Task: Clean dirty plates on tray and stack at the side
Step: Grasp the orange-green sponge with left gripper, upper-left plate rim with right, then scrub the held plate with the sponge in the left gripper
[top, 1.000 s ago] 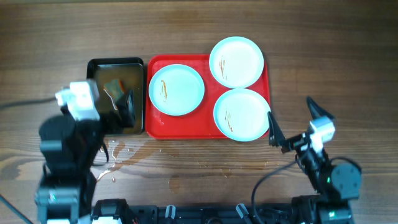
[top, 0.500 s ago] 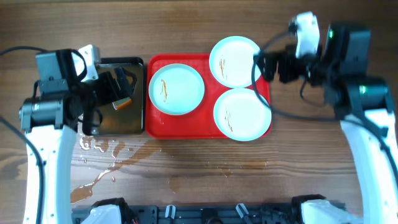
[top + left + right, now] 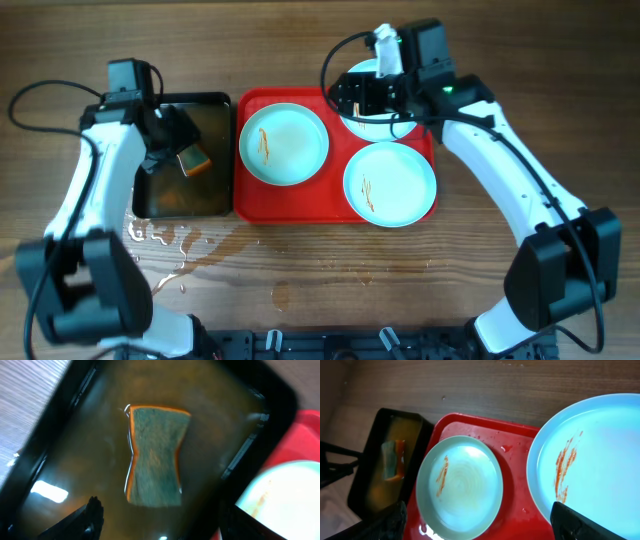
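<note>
Moved: right hand point(image 3: 365, 95) has swung in from beside the far right plate to sit over it; left hand point(image 3: 172, 140) has shifted slightly above the black tray point(image 3: 218, 150); all 3 plates lie where they were.
Left hand: released, fingers spread wide, nothing between them.
Sponge point(image 3: 156, 455): lies flat in the black tray's brownish water, green face up with an orange edge, ahead of the left hand's spread tips.
Right hand: released, fingers wide apart, grasping nothing; whether it touches the plate under it cannot be told.
Red tray point(image 3: 340, 200): on the counter point(image 3: 250, 40), just right of the black tray, its short side along that tray's long side.
Left plate point(image 3: 284, 144): inside the red tray's left half, with an orange-brown smear left of centre.
Near right plate point(image 3: 390, 183): at the tray's near right corner, overhanging the rim, with a thin smear left of centre.
Far right plate point(image 3: 600, 460): at the tray's far right corner, mostly hidden overhead by the right arm; the wrist view shows orange streaks on it.
Spilled water point(image 3: 170, 250): puddles on the counter in front of the black tray.
</note>
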